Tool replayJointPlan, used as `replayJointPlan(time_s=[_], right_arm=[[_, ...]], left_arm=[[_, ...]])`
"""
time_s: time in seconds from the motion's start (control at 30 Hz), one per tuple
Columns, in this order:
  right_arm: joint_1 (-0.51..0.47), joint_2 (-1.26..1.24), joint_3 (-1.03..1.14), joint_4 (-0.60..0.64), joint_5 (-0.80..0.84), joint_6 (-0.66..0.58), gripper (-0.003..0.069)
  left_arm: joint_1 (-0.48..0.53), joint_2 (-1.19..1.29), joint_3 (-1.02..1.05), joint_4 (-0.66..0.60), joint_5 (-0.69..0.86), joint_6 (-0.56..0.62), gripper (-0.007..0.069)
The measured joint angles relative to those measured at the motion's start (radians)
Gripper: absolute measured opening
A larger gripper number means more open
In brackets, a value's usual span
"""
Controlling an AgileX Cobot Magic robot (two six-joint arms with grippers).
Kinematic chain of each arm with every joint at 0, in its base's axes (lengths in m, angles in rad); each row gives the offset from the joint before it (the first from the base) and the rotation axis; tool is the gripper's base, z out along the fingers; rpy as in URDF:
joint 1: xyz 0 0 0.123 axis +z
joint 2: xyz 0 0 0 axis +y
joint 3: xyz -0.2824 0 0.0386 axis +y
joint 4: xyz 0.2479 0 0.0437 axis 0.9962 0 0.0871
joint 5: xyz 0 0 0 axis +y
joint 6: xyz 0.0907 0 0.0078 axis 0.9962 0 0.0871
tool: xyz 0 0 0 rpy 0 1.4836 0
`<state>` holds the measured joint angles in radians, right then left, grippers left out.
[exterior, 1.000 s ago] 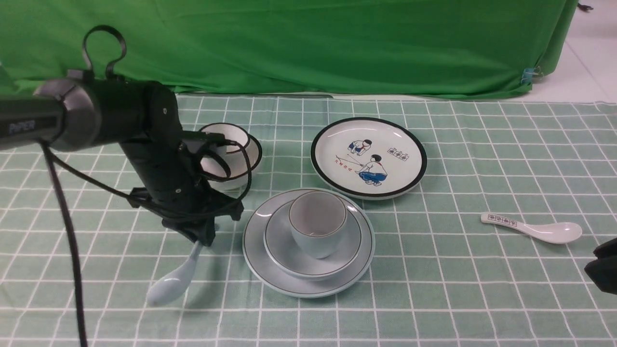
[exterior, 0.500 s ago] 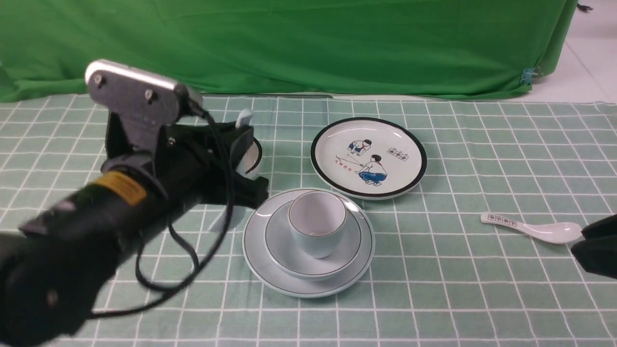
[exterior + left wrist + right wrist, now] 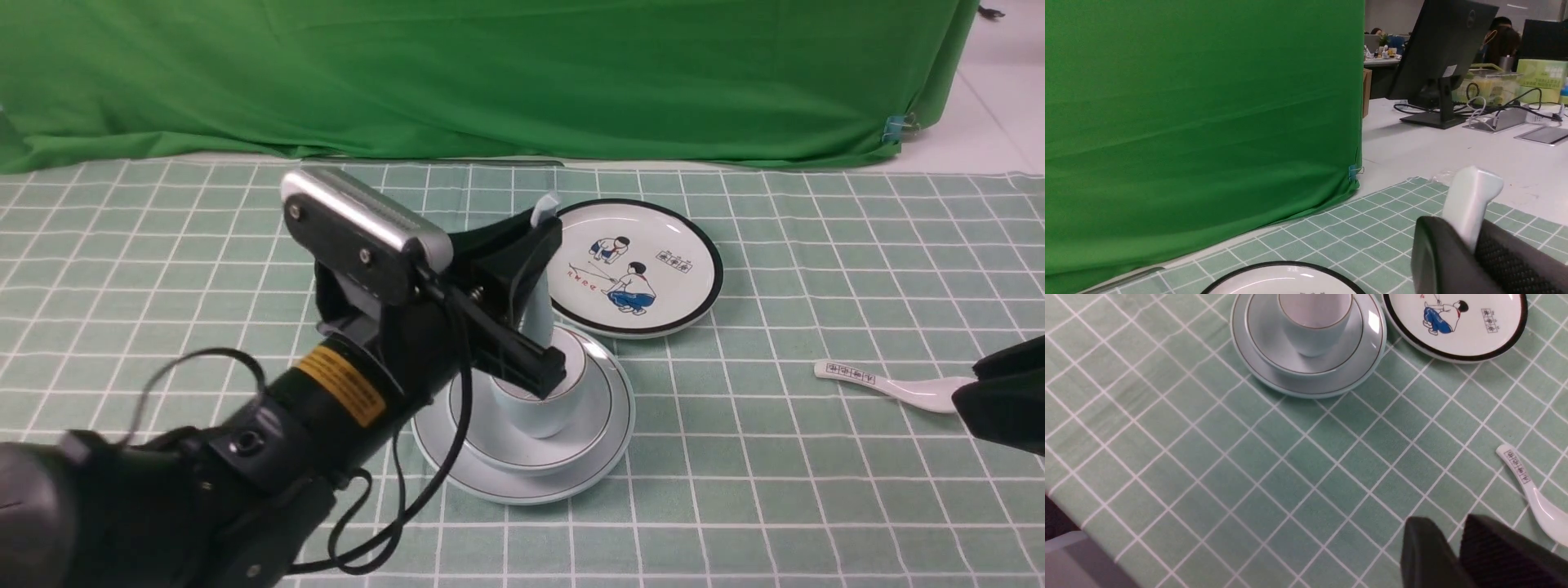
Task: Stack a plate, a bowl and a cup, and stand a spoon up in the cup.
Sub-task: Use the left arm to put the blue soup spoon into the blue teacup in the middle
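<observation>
The pale plate carries the shallow bowl, and the pale cup stands in the bowl. My left gripper reaches over this stack and is shut on the plain white spoon, held upright with its handle tip pointing up. The spoon's lower end is hidden behind a finger, right above the cup. In the left wrist view the spoon handle pokes out between the black fingers. My right gripper hovers at the right, jaws slightly apart with nothing between them.
A black-rimmed plate with cartoon children lies just behind the stack. A white spoon with printed characters lies on the checked cloth at the right, well below my right gripper. A green curtain closes the back.
My left arm swung from the left of the plate to over the cup, turning the spoon from lying on the cloth to upright. The right gripper crept in from the right edge.
</observation>
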<state>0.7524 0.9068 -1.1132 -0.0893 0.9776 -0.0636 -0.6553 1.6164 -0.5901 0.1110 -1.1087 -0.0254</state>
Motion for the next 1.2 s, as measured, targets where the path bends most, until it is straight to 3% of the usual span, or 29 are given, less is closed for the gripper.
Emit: replayJointPlan(time_s=[0.4, 0.63, 1.0, 1.2], right_arm=[[0.0, 0.0, 0.0, 0.009, 0.022, 0.003, 0.0179], [0.0, 0.0, 0.0, 0.011, 0.039, 0.003, 0.0182], [0.0, 0.0, 0.0, 0.012, 0.041, 0.003, 0.0196], [0.0, 0.0, 0.0, 0.012, 0.041, 0.003, 0.0202]], left_arm=[[0.0, 0.184, -0.052, -0.086, -0.051, 0.019, 0.0036], [0.0, 0.233, -0.055, -0.072, -0.055, 0.025, 0.0085], [0.0, 0.21, -0.04, -0.071, -0.056, 0.001, 0.0381], [0.0, 0.095, 0.024, -0.071, -0.055, -0.008, 0.0473]])
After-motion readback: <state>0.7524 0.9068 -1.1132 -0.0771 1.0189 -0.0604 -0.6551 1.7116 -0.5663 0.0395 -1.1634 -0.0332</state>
